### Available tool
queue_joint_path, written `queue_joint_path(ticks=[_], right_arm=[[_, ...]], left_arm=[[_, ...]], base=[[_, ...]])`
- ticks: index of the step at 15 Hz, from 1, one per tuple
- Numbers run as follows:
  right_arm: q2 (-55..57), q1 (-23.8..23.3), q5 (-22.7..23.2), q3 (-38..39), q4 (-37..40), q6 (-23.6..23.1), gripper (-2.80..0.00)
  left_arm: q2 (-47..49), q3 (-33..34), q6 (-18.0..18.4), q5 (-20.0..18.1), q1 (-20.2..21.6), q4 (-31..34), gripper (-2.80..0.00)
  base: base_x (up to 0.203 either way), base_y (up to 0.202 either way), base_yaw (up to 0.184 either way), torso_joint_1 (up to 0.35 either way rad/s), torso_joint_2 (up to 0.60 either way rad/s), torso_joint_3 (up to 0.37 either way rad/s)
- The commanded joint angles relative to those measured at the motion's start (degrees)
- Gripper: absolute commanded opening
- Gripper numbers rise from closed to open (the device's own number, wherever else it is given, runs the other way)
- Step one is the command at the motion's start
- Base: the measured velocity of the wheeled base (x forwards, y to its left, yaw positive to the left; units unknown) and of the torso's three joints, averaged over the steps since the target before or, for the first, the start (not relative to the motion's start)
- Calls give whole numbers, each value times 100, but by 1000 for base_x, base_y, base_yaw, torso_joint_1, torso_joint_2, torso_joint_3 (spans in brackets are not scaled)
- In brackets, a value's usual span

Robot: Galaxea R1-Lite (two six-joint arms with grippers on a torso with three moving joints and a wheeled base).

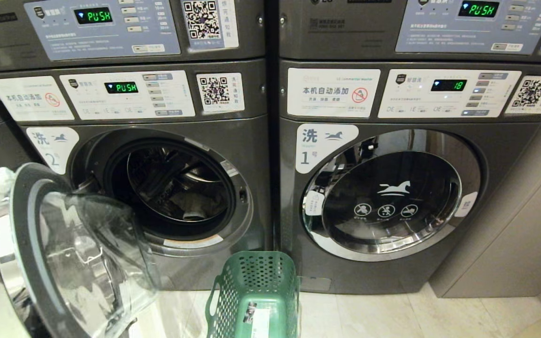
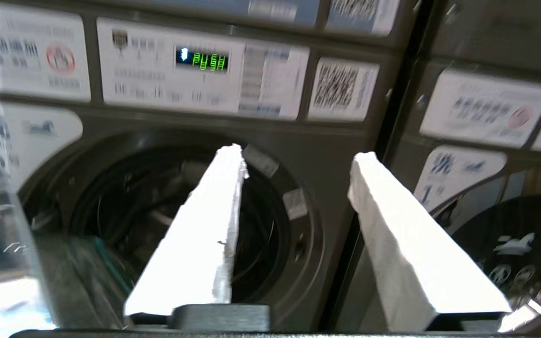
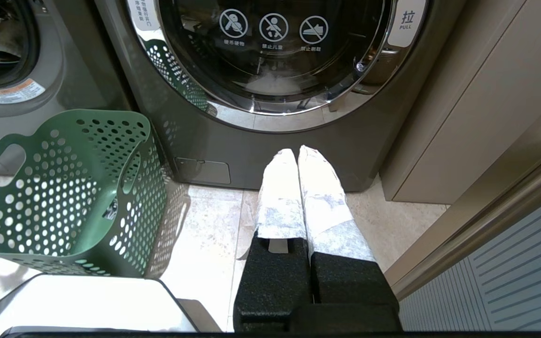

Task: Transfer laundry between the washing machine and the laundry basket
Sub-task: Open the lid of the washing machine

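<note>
The laundry (image 1: 198,205) lies as a pale crumpled heap low in the steel drum of the washing machine (image 1: 167,141), a dark grey front-loader labelled 2; its round, chrome-rimmed glass door (image 1: 71,253) hangs open to the left, partly cut off by the frame. In the head view the laundry basket (image 1: 256,293), green plastic with round-holed walls and a white sticker, stands on the pale tiled floor between this machine and the neighbouring machine (image 1: 392,202) marked 1, whose door is closed; only the basket's upper part shows. A white-wrapped shape at the far left edge is the left gripper, partly cut off. In the left wrist view the left gripper (image 2: 296,176) faces the open drum, its 2 white-wrapped fingers (image 2: 204,244) apart with nothing between them; the picture is blurred. In the right wrist view the right gripper (image 3: 297,155) hangs low over the floor before machine 1, its wrapped fingers pressed together and empty, and the basket's interior shows nothing inside.
</note>
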Motion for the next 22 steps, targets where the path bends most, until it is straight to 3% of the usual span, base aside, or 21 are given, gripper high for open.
queue_joint_path(ticks=[1, 5, 9, 11, 15, 18, 22], right_arm=[[9, 5, 1, 1, 5, -4, -280], [9, 5, 1, 1, 5, -4, -280], [9, 5, 1, 1, 5, -4, -280], [9, -3, 1, 1, 5, -4, -280], [9, 3, 1, 1, 5, -1, -280], [9, 5, 1, 1, 5, -4, -280], [9, 5, 1, 1, 5, -1, -280]], left_arm=[[927, -87, 107, -10, 4, -37, -280], [1910, 382, 443, 110, 30, 217, -280], [1987, 818, 861, 1020, 492, 1009, -280], [2123, 844, 885, 1346, 751, 1053, -280], [2050, 721, 1087, 2646, 1057, 1055, -280], [2083, 860, 1170, 3155, 1362, 1094, -280], [2146, 851, 1178, 3261, 1742, 1151, -280]], base=[[0, 0, 0, 0, 0, 0], [0, 0, 0, 0, 0, 0], [0, 0, 0, 0, 0, 0], [0, 0, 0, 0, 0, 0], [0, 0, 0, 0, 0, 0], [0, 0, 0, 0, 0, 0], [0, 0, 0, 0, 0, 0]])
